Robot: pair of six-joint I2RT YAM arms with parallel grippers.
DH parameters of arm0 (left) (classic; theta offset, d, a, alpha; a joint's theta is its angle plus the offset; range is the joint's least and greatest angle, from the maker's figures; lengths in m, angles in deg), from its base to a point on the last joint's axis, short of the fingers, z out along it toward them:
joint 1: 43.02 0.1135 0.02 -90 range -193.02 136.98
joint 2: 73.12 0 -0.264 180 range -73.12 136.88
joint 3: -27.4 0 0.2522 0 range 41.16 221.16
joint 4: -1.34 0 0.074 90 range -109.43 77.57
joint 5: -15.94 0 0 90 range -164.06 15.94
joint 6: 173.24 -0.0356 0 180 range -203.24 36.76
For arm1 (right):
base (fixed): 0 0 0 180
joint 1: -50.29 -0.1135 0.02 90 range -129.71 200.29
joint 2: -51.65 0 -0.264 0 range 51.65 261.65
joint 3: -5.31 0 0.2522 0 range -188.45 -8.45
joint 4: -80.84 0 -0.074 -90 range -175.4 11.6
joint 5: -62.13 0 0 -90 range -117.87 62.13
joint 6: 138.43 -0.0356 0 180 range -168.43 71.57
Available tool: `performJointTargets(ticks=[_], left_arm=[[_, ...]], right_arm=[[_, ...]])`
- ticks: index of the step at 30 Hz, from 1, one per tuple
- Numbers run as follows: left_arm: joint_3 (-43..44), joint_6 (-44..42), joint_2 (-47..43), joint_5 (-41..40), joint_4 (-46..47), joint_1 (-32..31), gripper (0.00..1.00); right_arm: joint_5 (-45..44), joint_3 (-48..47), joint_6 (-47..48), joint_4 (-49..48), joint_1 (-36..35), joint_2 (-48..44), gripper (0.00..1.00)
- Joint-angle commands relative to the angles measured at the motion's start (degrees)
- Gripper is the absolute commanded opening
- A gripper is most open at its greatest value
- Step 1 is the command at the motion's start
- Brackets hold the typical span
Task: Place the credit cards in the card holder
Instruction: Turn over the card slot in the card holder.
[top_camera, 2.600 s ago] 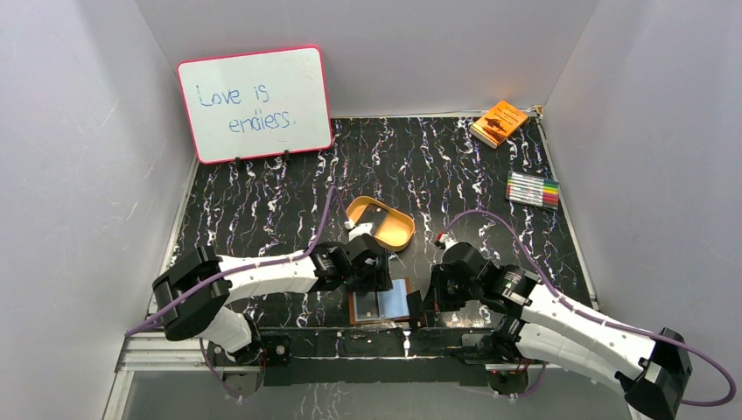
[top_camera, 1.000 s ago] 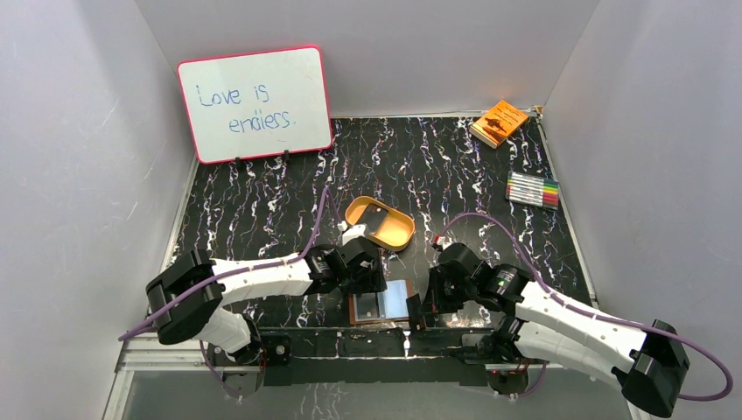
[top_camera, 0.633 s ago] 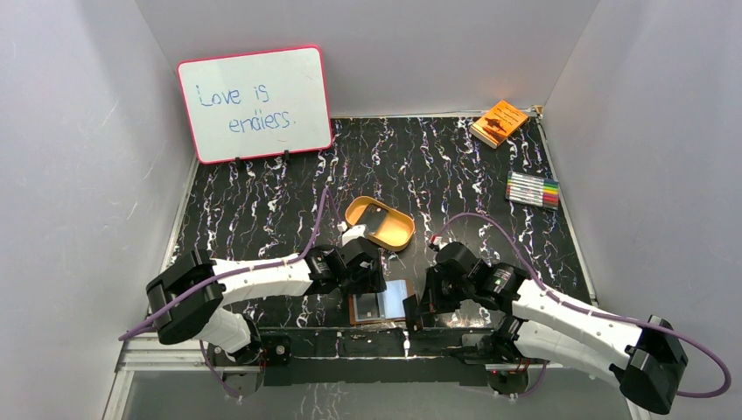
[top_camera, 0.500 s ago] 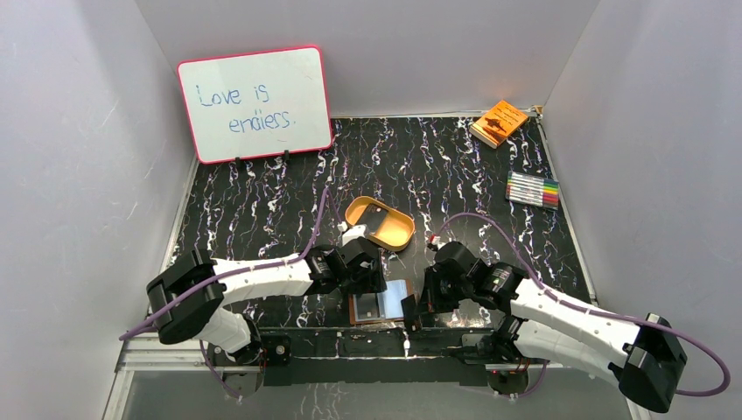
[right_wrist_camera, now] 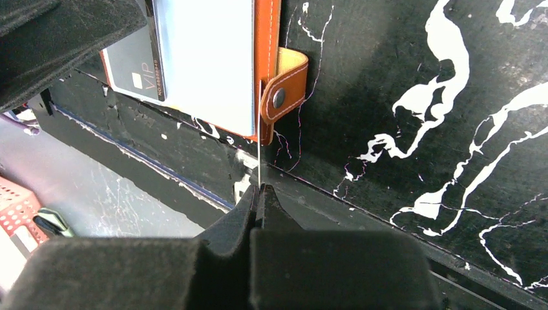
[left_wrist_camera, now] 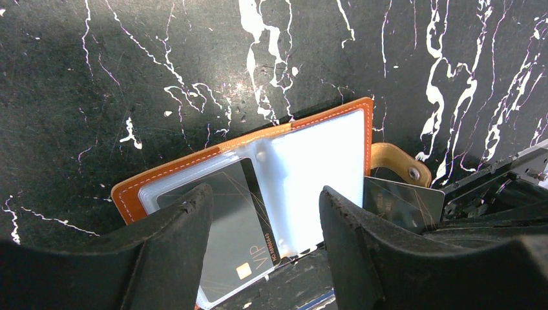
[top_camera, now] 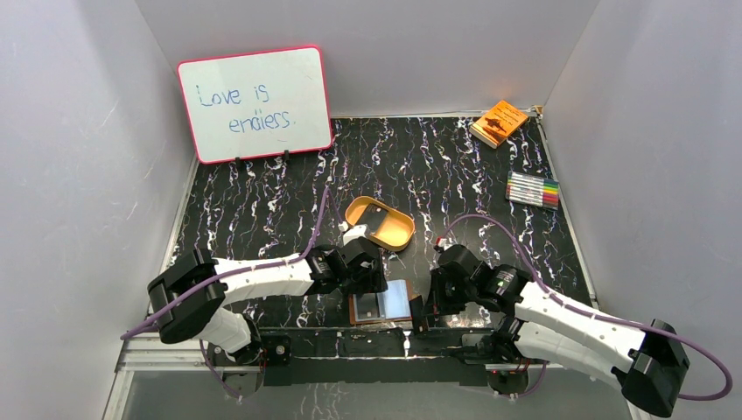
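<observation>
The card holder [top_camera: 382, 305] lies open at the table's near edge, reddish-brown leather with clear sleeves. In the left wrist view a black VIP card [left_wrist_camera: 229, 226] sits in its left sleeve, beside a pale blue-white page [left_wrist_camera: 316, 181] and the strap tab [left_wrist_camera: 395, 161]. My left gripper [left_wrist_camera: 265, 194] is open, with its fingers over the holder [left_wrist_camera: 174, 174]. My right gripper [right_wrist_camera: 258, 188] is shut on a second black card [right_wrist_camera: 258, 129], seen edge-on and upright, just right of the holder's strap [right_wrist_camera: 284, 90]. That card also shows in the left wrist view [left_wrist_camera: 400, 203].
A tan oval tray [top_camera: 398, 236] holding a dark flat item stands just behind the holder. A whiteboard [top_camera: 254, 103] is at the back left, an orange booklet [top_camera: 499, 122] at the back right and a marker set [top_camera: 532, 189] at the right. The table's front edge [right_wrist_camera: 194, 174] lies right under the holder.
My right gripper edged left toward the holder with the card, then drew back slightly right. The left arm settled over the holder about a second ago and has stayed there.
</observation>
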Motion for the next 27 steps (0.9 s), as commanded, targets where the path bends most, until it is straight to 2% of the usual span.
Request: performJointTargets(ticks=[1,7,12,14,17,27], left_arm=[[-0.31,-0.36,0.25,-0.49,-1.67,-0.12,0.59],[-0.02,-0.6,0.43,-0.45,-1.91,-0.12,0.59],[-0.02,-0.63,0.22,-0.66,-2.31,-0.12,0.59],[-0.02,-0.56,0.16,-0.79,-2.17,-0.12,0.59],[0.49,-0.54,0.82,-0.54,-2.15,-0.12,0.59],[0.05,-0.42,0.52,-0.59,-2.13,-0.12,0.59]], right_arm=[[-1.11,-0.57,-0.87,1.24,-0.24,-1.07,0.0],[-0.43,-1.38,-0.17,-0.16,-0.26,-0.35,0.0],[-8.14,-7.0,0.3,4.02,-0.26,-4.49,0.0],[-6.64,-8.82,2.21,2.54,-0.23,-3.82,0.0],[0.29,-9.35,4.01,-1.13,-0.2,2.22,0.0],[0.04,-3.93,2.3,-0.91,-0.22,3.84,0.0]])
